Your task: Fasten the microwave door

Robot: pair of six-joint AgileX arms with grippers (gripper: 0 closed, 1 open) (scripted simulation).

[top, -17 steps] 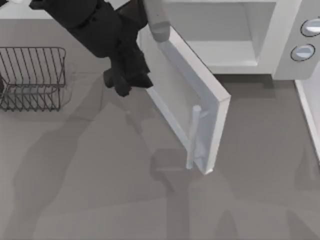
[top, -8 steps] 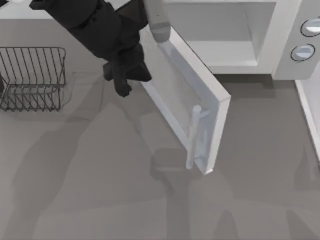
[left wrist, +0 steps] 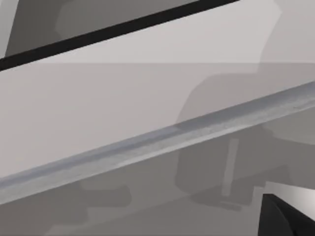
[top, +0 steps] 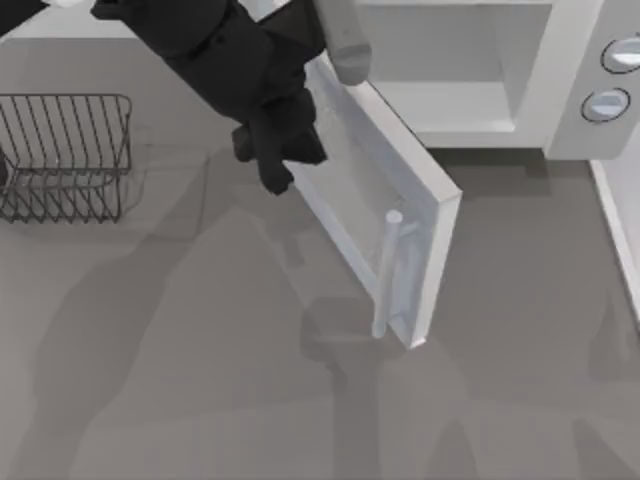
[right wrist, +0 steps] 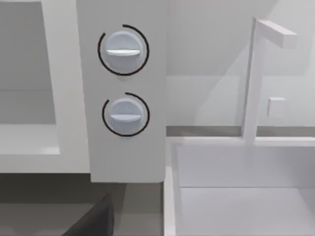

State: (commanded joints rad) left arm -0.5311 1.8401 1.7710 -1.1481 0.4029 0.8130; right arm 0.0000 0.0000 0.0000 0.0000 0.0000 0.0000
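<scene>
One arm working — left gripper (top: 278,160) sits against the outer face of the microwave door (top: 385,200), fingers' spread can't be told — door ajar toward worktop centre, open worktop past its handle (top: 386,272) edge.

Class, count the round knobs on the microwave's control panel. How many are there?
2: upper knob and lower knob, stacked on the microwave's panel, at the top view's right. None seem hidden.

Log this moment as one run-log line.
task: fasten microwave door | door: open, swung outward | left end effector: at the door's outer face near hinge side | right arm: parked
</scene>
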